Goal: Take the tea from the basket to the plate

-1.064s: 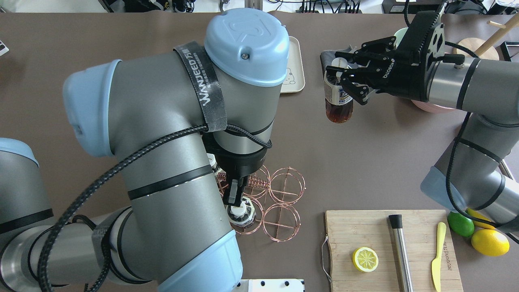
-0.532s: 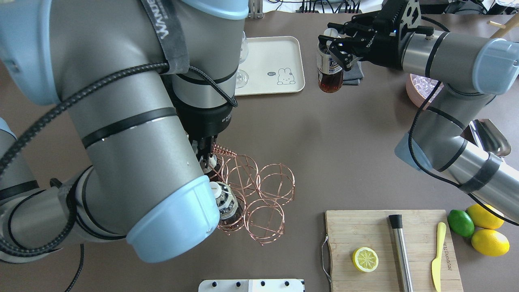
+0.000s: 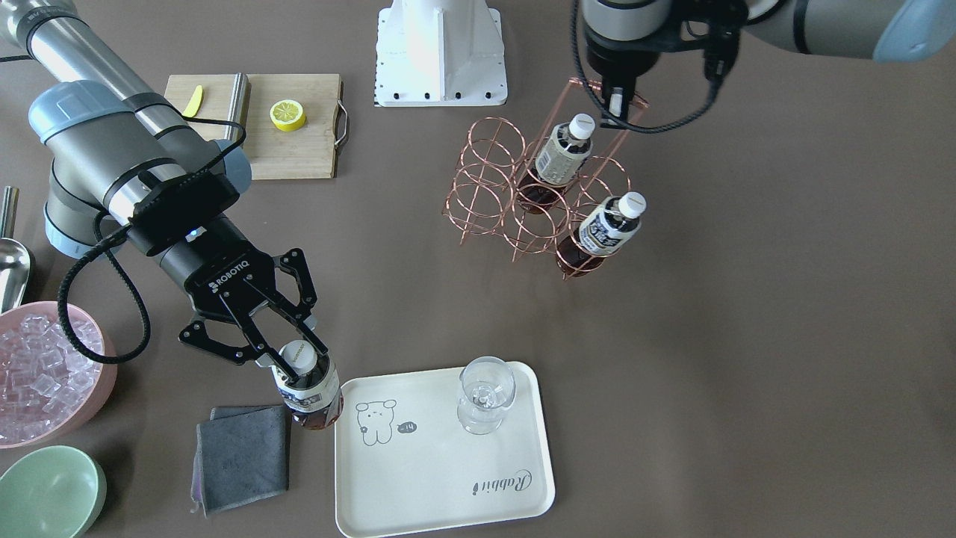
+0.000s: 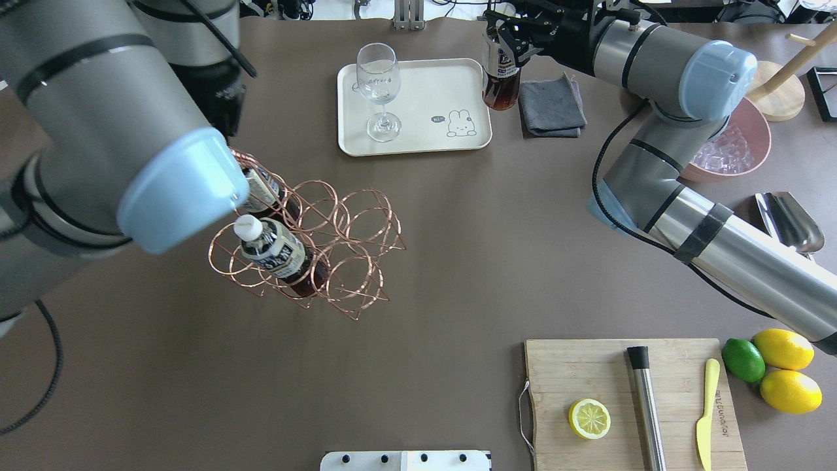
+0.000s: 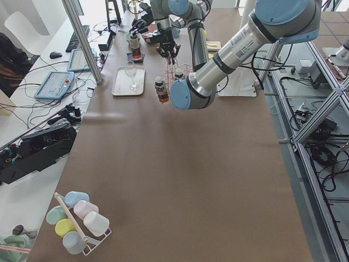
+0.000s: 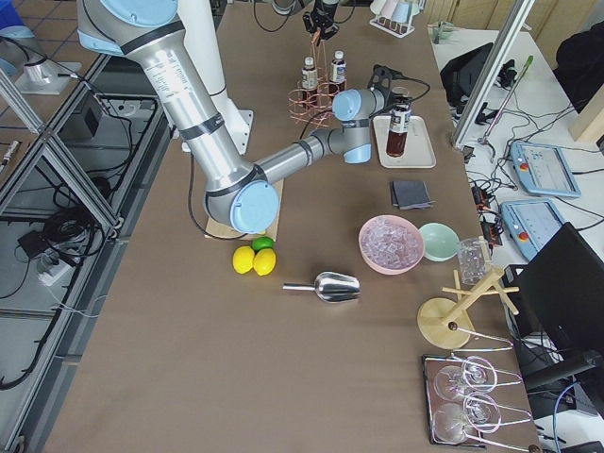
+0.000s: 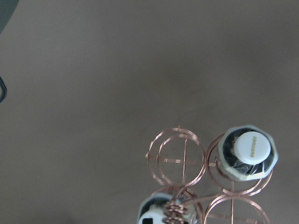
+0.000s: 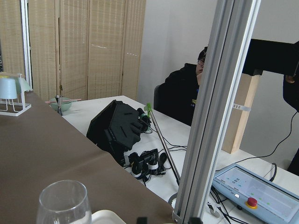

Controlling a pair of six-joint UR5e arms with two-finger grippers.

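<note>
right hand grips the tea beside the plate, left hand pinches basket handle.

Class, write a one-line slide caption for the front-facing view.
Right claw holds tea beside the plate; two bottles sit in the basket.

Three tea bottles, one basket, one plate, several glasses, two whole lemons, one lime.

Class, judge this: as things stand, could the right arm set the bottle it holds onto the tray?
Probably yes. The right pincer holds the bottle just off the edge of the tray, by the drawing; that end is bare, and the glass stands toward the other end.
</note>
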